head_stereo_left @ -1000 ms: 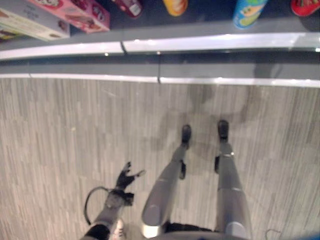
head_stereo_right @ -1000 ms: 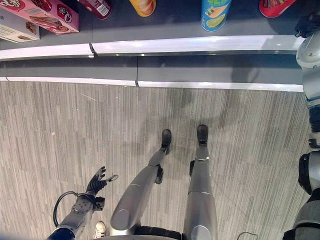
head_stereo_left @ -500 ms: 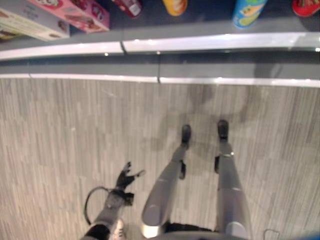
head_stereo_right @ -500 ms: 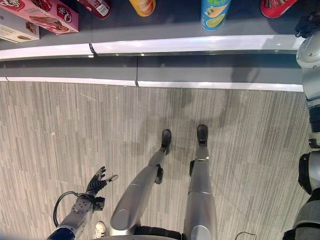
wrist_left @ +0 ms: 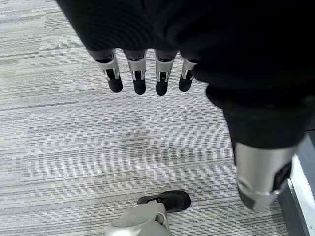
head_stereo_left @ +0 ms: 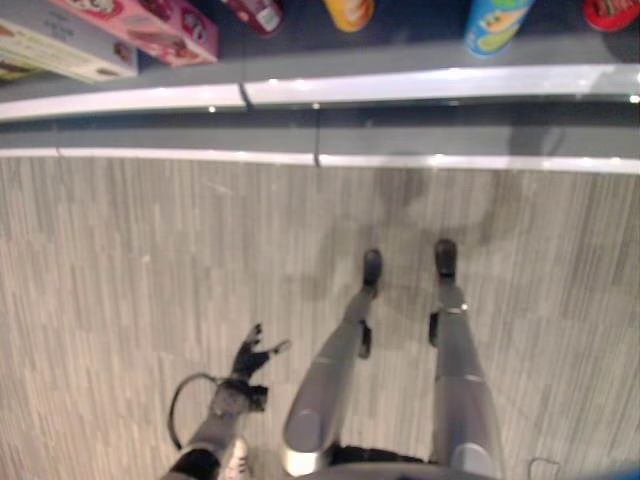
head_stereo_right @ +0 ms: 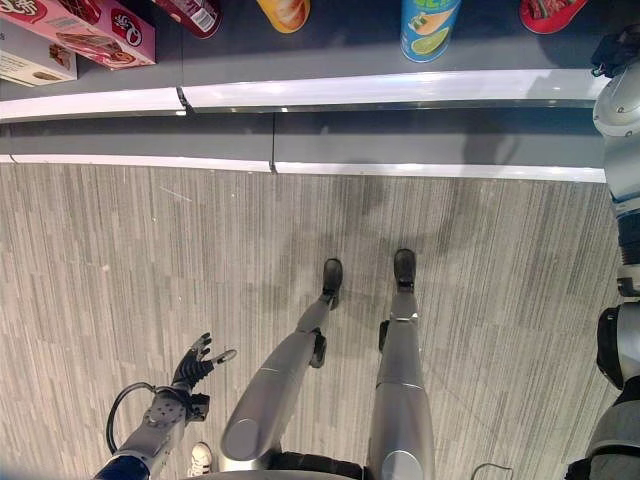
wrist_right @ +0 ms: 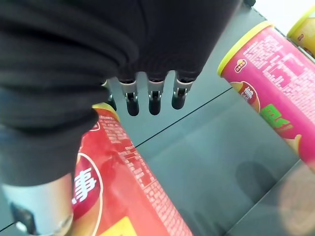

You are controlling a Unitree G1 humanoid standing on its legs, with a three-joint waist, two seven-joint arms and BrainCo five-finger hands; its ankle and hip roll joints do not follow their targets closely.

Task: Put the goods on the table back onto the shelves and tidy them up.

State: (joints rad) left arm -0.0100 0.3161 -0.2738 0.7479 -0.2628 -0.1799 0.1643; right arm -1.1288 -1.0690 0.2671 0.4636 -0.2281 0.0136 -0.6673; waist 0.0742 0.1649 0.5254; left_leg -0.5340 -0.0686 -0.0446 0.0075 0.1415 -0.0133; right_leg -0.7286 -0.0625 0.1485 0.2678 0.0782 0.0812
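Note:
My right hand [wrist_right: 150, 101] is raised at the grey shelf [wrist_right: 211, 147], fingers straight and open. A red snack can [wrist_right: 123, 191] lies on the shelf just past my thumb [wrist_right: 42, 206]; whether the hand touches it I cannot tell. A pink can with a yellow rim [wrist_right: 268, 78] lies farther along. In the right eye view the right arm rises at the right edge, with the hand [head_stereo_right: 612, 48] by a red item [head_stereo_right: 548, 12]. My left hand [head_stereo_right: 196, 364] hangs low over the floor, open and empty, its fingers [wrist_left: 140, 81] straight.
On the shelf lie pink boxes [head_stereo_right: 100, 25], a white box [head_stereo_right: 28, 55], a dark red can [head_stereo_right: 195, 14], an orange can [head_stereo_right: 285, 12] and a blue-green can [head_stereo_right: 430, 28]. A white-edged shelf lip [head_stereo_right: 380, 90] runs across, above grey striped carpet [head_stereo_right: 150, 260].

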